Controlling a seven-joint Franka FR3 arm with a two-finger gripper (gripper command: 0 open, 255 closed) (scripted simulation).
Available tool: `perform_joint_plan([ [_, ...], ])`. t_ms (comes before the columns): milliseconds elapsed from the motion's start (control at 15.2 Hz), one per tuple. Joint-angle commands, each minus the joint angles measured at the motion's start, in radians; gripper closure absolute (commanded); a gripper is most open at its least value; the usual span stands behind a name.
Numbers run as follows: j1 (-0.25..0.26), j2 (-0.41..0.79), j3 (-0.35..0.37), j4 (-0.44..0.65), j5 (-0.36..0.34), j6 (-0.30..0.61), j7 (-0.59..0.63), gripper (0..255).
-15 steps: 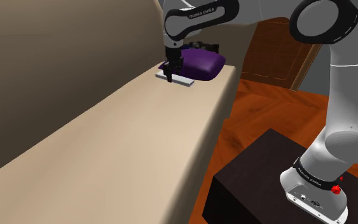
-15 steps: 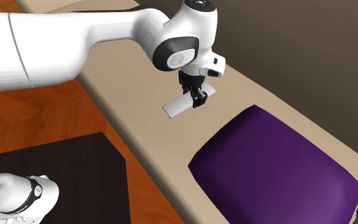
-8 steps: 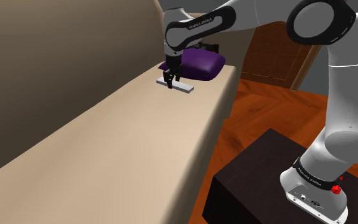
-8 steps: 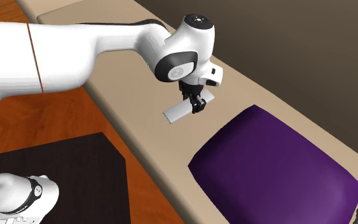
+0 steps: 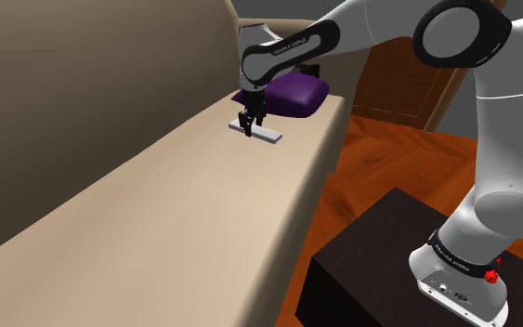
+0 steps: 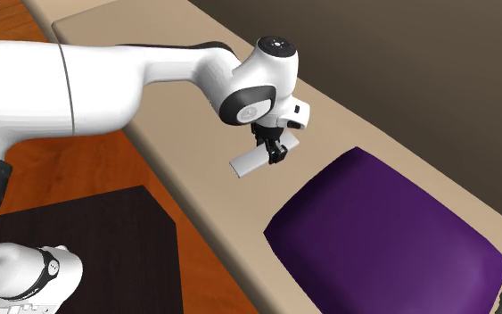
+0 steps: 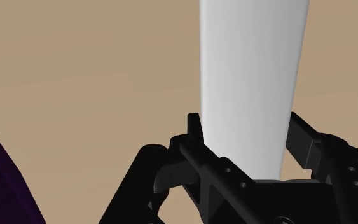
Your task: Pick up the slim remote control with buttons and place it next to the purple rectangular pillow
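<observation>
We are in a home's living room: a long beige sofa [image 5: 185, 195] with a tall backrest, a purple pillow [image 5: 298, 93] at the sofa's far end, a reddish wooden floor [image 5: 380, 163] beside the sofa, and a brown wooden door [image 5: 406, 82] beyond it.

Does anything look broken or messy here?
Nothing looks broken or spilled. The gripper clasps the white remote over the beige seat, and the purple pillow lies flat nearby. Only oddity: the remote shows no buttons.

The remote [image 6: 247, 161], in the tool [image 6: 276, 158], seems to rest on the seat [image 5: 203, 195], near the pillow [image 6: 382, 232].
</observation>
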Motion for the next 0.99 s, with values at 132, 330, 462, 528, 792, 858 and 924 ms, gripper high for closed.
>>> perform_joint_plan([
  [132, 0.000, 0.000, 0.000, -0.001, 0.000, 0.002, 0.000, 255],
  [330, 0.000, -0.001, 0.000, -0.001, 0.000, 0.002, 0.000, 0],
  [462, 0.000, -0.001, 0.000, -0.002, 0.000, 0.002, 0.000, 0],
  [528, 0.000, -0.001, 0.000, -0.002, 0.000, 0.002, 0.000, 0],
  [792, -0.001, -0.031, 0.004, 0.054, 0.008, -0.084, -0.005, 0],
  [858, -0.001, -0.038, 0.005, 0.071, 0.010, -0.107, -0.007, 0],
  [924, -0.001, -0.038, 0.005, 0.071, 0.010, -0.107, -0.007, 0],
])
